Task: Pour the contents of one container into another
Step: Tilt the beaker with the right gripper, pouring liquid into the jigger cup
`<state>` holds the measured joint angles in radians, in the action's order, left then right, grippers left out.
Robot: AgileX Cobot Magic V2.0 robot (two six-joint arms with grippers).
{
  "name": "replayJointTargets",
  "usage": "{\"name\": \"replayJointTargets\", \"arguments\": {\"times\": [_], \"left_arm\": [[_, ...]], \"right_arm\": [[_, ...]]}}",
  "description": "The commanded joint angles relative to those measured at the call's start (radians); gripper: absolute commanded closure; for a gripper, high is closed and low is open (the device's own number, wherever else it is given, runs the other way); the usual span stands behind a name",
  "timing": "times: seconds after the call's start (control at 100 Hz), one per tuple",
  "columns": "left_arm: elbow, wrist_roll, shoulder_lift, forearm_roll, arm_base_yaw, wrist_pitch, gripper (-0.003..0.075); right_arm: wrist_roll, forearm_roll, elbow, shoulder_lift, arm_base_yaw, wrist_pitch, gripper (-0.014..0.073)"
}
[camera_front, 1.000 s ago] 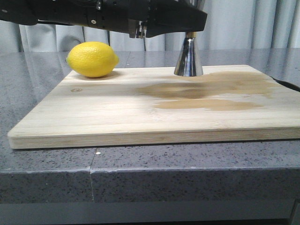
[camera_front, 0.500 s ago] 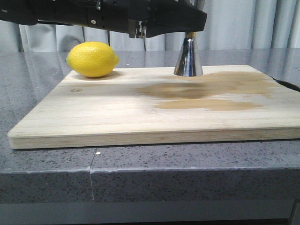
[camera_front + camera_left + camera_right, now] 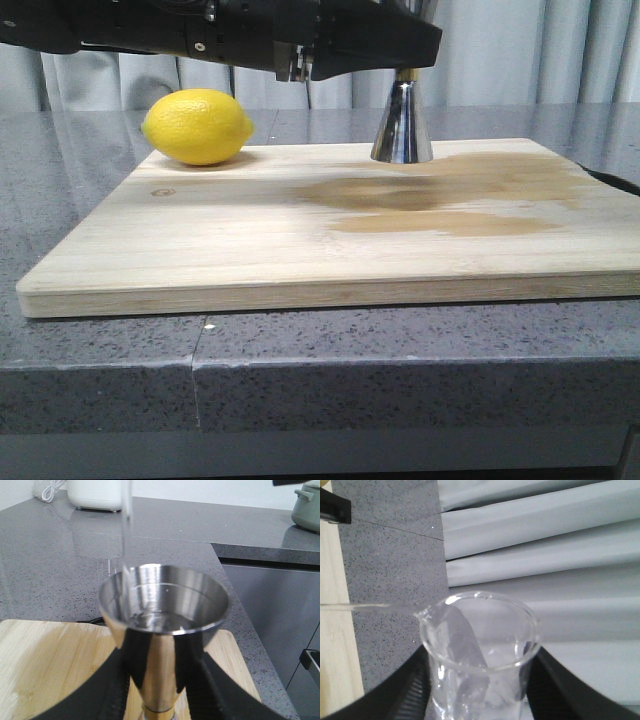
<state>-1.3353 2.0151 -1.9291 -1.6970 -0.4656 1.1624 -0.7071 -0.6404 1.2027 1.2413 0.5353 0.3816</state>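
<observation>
**Both grippers closed on their vessels, water streaming into the jigger**

Right gripper (image 3: 480, 700) is clamped on the glass beaker (image 3: 480, 650), its two dark fingers (image 3: 405, 690) pressed against opposite sides of the clear wall below the rim. The beaker is tipped over, its pour lip pointing out toward the wooden board, and a thin clear stream (image 3: 370, 607) leaves that lip. Water still sits inside the glass. Behind it hang pale grey curtains (image 3: 545, 540).

Left gripper (image 3: 157, 690) is closed around the steel jigger (image 3: 162, 615), with one dark finger (image 3: 112, 690) on each side of the lower part of the upper cone, just above the gold band at the waist. The jigger stands upright with its wide mouth open upward. The stream (image 3: 126, 540) drops into that mouth near the rim, and a shallow pool of water shows in the cup.

From the front, the left arm (image 3: 230, 30) reaches across level above the cutting board (image 3: 300, 240), hiding the top half of the jigger (image 3: 402, 125); the jigger's lower cone appears to rest on the board's far edge. Darker wet patches (image 3: 440, 195) spread over the board in front of it. A lemon (image 3: 197, 126) lies at the board's far left corner, well apart from the jigger.
</observation>
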Motion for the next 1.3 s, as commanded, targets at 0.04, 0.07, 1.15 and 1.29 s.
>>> {"name": "replayJointTargets", "arguments": {"times": [0.04,0.07,1.15,1.29], "left_arm": [[-0.023,0.002,0.053,-0.073,-0.006,0.099,0.0542],[-0.023,0.002,0.053,-0.073,-0.006,0.099,0.0542],[-0.023,0.002,0.053,-0.073,-0.006,0.099,0.0542],[-0.023,0.002,0.053,-0.073,-0.006,0.099,0.0542]], "right_arm": [[-0.007,-0.034,0.038,-0.024,-0.001,-0.071,0.0276],[-0.007,-0.034,0.038,-0.024,-0.001,-0.071,0.0276],[-0.007,0.12,0.038,-0.024,-0.001,0.008,0.0276],[-0.007,0.189,0.038,-0.024,-0.001,0.035,0.0276]]}}
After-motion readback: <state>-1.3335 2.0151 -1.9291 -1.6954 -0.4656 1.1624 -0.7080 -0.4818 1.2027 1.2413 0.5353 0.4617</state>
